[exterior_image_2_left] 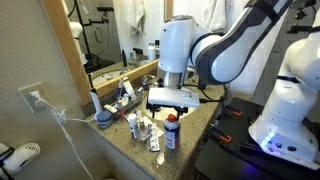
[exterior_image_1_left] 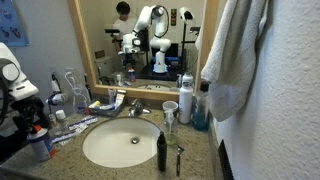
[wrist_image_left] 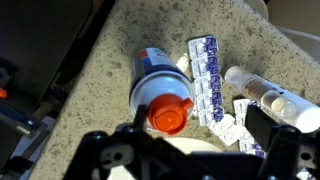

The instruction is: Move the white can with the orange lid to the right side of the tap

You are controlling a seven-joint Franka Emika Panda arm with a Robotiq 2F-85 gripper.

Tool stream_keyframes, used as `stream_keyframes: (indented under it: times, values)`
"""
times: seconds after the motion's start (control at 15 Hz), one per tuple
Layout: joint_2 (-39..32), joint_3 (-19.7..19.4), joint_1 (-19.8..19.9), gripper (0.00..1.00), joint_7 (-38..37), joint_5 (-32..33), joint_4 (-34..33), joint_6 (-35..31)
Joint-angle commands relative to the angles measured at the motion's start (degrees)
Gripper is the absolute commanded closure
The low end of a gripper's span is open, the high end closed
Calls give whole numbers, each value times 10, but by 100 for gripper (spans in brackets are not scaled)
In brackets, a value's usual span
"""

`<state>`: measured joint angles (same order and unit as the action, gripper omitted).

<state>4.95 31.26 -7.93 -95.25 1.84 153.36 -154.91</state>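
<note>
The white can with the orange lid [wrist_image_left: 160, 85] stands on the speckled counter, seen from above in the wrist view. It also shows in both exterior views [exterior_image_1_left: 40, 138] [exterior_image_2_left: 171, 131]. My gripper [wrist_image_left: 200, 135] is open just above it; the orange lid lies between the fingers, close to the left one. The gripper also shows in both exterior views [exterior_image_2_left: 168, 101] [exterior_image_1_left: 28, 112]. The chrome tap [exterior_image_1_left: 137, 108] stands behind the oval white basin [exterior_image_1_left: 95, 145], well away from the can.
Blister packs [wrist_image_left: 205, 75] and a clear tube [wrist_image_left: 265, 97] lie beside the can. A white cup [exterior_image_1_left: 170, 109], a tall white bottle [exterior_image_1_left: 186, 95] and a slim black bottle [exterior_image_1_left: 161, 150] stand to the right of the tap. A towel [exterior_image_1_left: 235, 55] hangs there.
</note>
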Motion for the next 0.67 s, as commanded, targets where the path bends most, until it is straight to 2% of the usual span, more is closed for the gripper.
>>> stream_keyframes:
  times: [0.0,0.07,0.2,0.27,0.4,0.6]
  values:
    - [8,12,3,0,-70,19,-8,39]
    - [9,-21,-31,0,-87,22,-5,47]
    - [13,-31,-46,0,-112,20,0,61]
    - [12,-36,-54,25,-121,18,-1,64]
    - [9,-44,-67,34,-134,18,-2,71]
    - [9,-53,-78,57,-148,23,-4,82]
